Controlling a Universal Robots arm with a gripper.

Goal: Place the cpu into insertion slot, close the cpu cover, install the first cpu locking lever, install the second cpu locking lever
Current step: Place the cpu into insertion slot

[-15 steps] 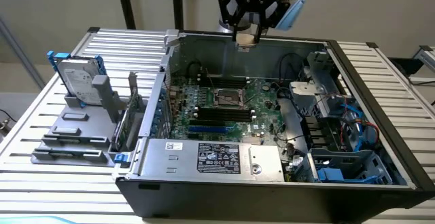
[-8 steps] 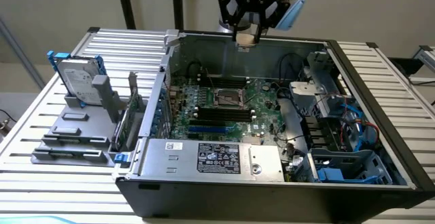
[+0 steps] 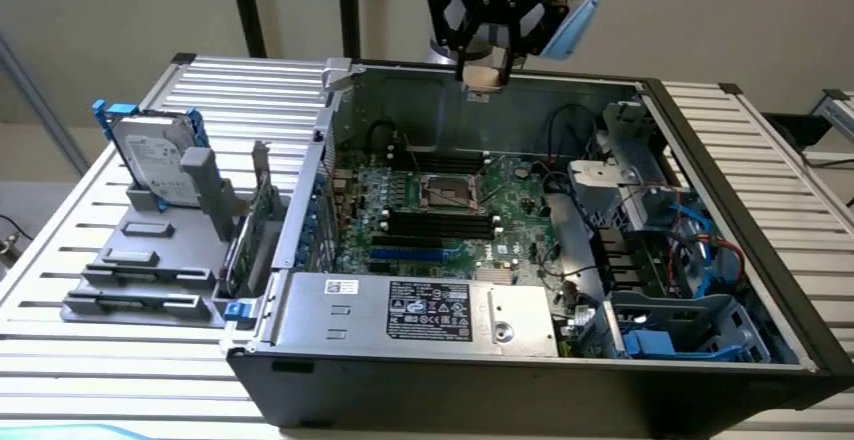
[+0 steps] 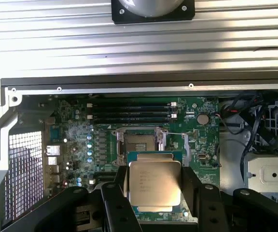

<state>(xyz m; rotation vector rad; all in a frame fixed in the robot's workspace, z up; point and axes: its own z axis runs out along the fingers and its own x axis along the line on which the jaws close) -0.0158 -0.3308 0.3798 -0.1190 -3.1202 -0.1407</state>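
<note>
Your arm hangs high over the open computer case (image 3: 534,400), its gripper (image 3: 483,64) pointing down with the fingers pinching the cpu (image 4: 154,186) by two opposite edges. The chip, square and pale tan-silver, lies flat, well above the insertion slot (image 3: 450,193).

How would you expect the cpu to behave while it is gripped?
Probably rigid and light: the cpu is a thin flat plate. Its smooth metal lid may slip between the fingers, which pinch just its edges.
</note>
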